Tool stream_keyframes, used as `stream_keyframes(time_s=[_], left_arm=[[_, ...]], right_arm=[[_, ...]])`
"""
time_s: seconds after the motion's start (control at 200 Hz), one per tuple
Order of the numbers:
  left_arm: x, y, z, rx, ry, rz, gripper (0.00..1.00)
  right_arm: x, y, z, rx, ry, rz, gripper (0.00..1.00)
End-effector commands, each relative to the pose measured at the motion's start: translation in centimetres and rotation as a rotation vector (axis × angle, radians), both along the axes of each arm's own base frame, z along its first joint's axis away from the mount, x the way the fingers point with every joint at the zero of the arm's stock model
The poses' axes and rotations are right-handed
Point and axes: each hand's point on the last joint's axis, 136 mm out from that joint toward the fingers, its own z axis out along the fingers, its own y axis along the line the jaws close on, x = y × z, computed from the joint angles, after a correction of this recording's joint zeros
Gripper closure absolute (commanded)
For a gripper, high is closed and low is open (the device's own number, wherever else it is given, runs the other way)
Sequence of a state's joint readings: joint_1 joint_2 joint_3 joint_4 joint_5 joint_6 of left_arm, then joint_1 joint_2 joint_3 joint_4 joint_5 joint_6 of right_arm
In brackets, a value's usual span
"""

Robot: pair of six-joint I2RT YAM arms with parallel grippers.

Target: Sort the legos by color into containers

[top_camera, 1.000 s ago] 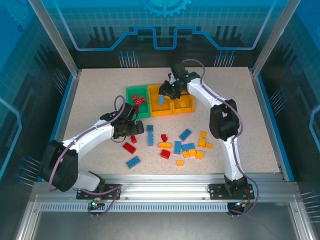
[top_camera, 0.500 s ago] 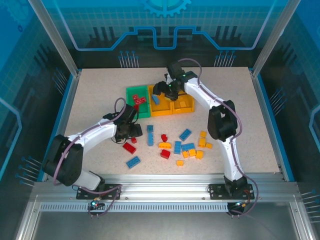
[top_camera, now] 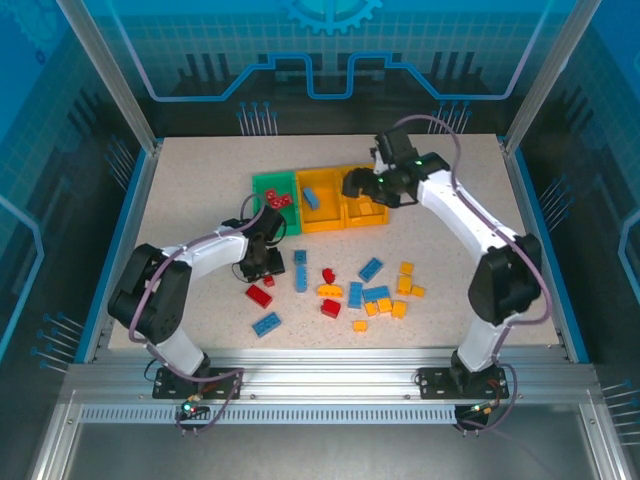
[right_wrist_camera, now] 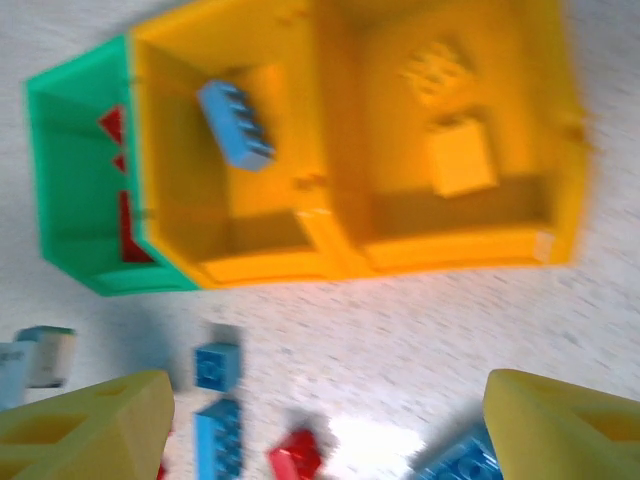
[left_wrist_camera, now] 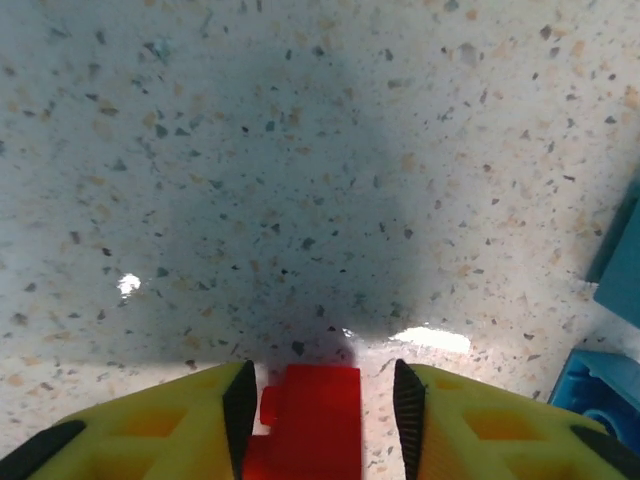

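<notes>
My left gripper (top_camera: 262,270) is low on the table with its jaws narrowed around a small red lego (left_wrist_camera: 312,425). The left pad is against the brick and a gap remains on the right. My right gripper (top_camera: 367,186) hangs open and empty over the containers. The green bin (top_camera: 262,184) holds red legos (top_camera: 279,200). In the middle yellow bin (right_wrist_camera: 250,265) lies one blue lego (right_wrist_camera: 235,122). The right yellow bin (right_wrist_camera: 455,252) holds yellow legos (right_wrist_camera: 460,160).
Loose legos lie in front of the bins: a red one (top_camera: 258,295), blue ones (top_camera: 266,323) (top_camera: 300,270) (top_camera: 371,268), another red one (top_camera: 327,275) and a yellow cluster (top_camera: 385,305). Blue bricks (left_wrist_camera: 605,405) sit just right of my left fingers.
The left jaws have narrowed from wide open around the red lego. The right gripper has opened, left a blue lego in the middle bin and swung right.
</notes>
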State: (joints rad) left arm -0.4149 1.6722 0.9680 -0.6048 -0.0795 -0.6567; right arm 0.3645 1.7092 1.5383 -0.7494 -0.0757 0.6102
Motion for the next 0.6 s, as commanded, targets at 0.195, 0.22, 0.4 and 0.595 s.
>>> stream_keyframes(time_s=[0.195, 0.22, 0.4, 0.595], left_arm=[[0.0, -0.7, 0.3, -0.044, 0.026, 0.019, 0.71], [0.2, -0.8, 0.4, -0.046, 0.020, 0.018, 0.72], [2.1, -1.3, 2.7, -0.063, -0.040, 0.013, 0.73], [6.1, -1.1, 7.1, -0.084, -0.143, 0.007, 0.73]], right_arm=[[-4.1, -9.3, -1.9, -0.098, 0.042, -0.152, 0.17], [-4.5, -9.5, -2.2, -0.108, 0.051, -0.142, 0.17], [-9.0, -10.6, -7.4, -0.208, 0.243, -0.103, 0.19], [-12.8, -11.3, -10.5, -0.196, 0.345, -0.176, 0.21]])
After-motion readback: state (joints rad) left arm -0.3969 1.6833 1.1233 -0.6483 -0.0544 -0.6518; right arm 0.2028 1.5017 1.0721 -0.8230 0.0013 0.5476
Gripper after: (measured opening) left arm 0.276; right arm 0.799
